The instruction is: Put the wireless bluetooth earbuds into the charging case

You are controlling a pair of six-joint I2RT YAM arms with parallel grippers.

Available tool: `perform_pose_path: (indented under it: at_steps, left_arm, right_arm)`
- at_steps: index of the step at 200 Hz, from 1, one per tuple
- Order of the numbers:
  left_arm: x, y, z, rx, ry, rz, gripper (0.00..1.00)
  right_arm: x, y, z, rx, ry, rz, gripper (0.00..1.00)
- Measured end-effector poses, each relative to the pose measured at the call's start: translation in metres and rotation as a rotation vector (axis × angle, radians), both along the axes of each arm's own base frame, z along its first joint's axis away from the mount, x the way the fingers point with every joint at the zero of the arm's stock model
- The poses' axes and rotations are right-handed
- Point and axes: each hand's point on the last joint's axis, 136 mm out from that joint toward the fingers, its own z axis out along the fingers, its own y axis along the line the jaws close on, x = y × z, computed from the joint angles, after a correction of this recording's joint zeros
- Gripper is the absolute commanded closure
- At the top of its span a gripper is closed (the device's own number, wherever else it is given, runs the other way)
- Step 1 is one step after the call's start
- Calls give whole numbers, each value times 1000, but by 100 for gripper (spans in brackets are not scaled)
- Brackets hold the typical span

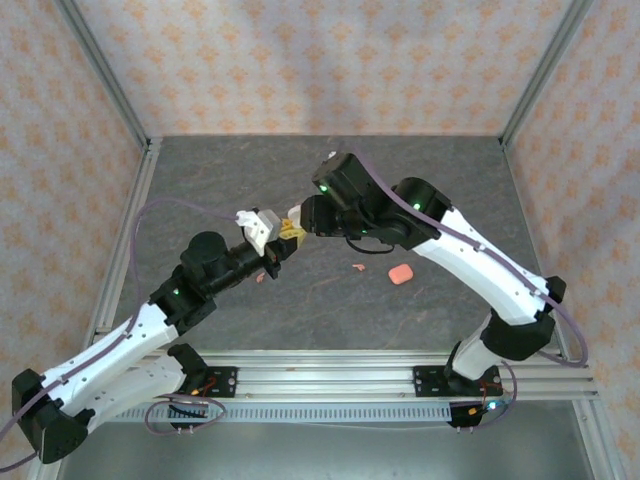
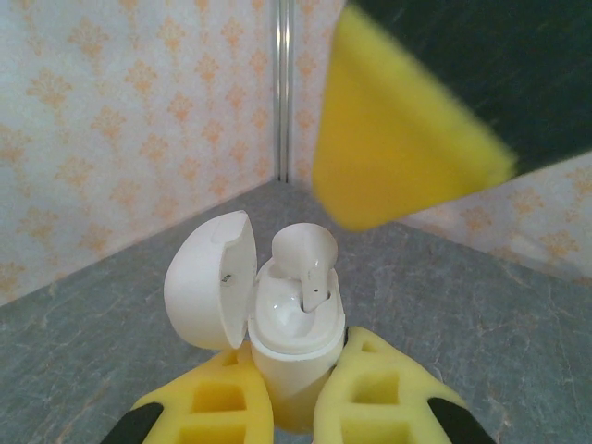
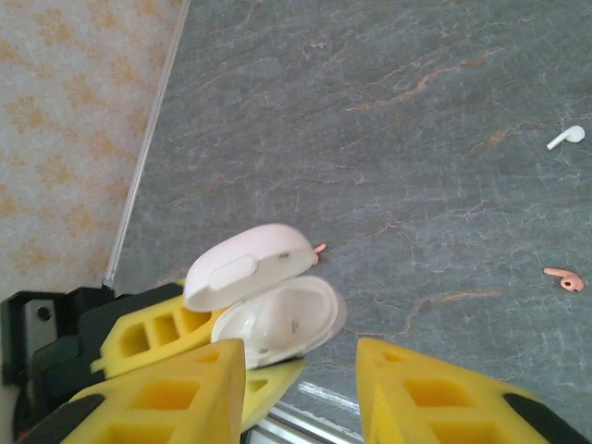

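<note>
Left gripper [image 2: 294, 393] clamps the open charging case [image 2: 291, 338] between its jaws, lid [image 2: 208, 277] swung left. White earbud [image 2: 303, 252] sits partly in the case just beyond the jaws. Blurred yellow finger pad [image 2: 398, 139] hangs further out.

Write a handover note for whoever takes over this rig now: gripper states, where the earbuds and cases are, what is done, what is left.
Grippers: left gripper has its jaws shut on the open white case; right gripper hovers beside it, jaws open and empty.
Done: one white earbud sits in the white case; whether fully seated, I cannot tell.
Things: on the table lie the second white earbud, the first pink earbud and the second pink earbud just behind the case lid. The pink case lies by the right arm.
Left: three earbuds to insert.
</note>
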Motion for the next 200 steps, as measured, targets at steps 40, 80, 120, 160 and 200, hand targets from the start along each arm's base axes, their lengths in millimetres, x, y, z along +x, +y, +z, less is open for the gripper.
perform_pose_path:
  at_steps: [40,80,120,160,200]
  left_arm:
    - [-2,4,-6,5,5,13,100]
    - [-2,5,-7,6,6,14,100]
    - [0,3,-11,15,15,14,100]
    - [4,1,-19,41,24,15,100]
    - [4,0,-20,45,26,11,100]
  right_arm:
    - [3,9,-9,-19,17,11,63]
    - [3,13,-12,-20,27,20,65]
    - [3,17,-19,-33,50,30,69]
    - [4,17,-25,-66,70,36,84]
    - [3,15,-26,-82,68,56,87]
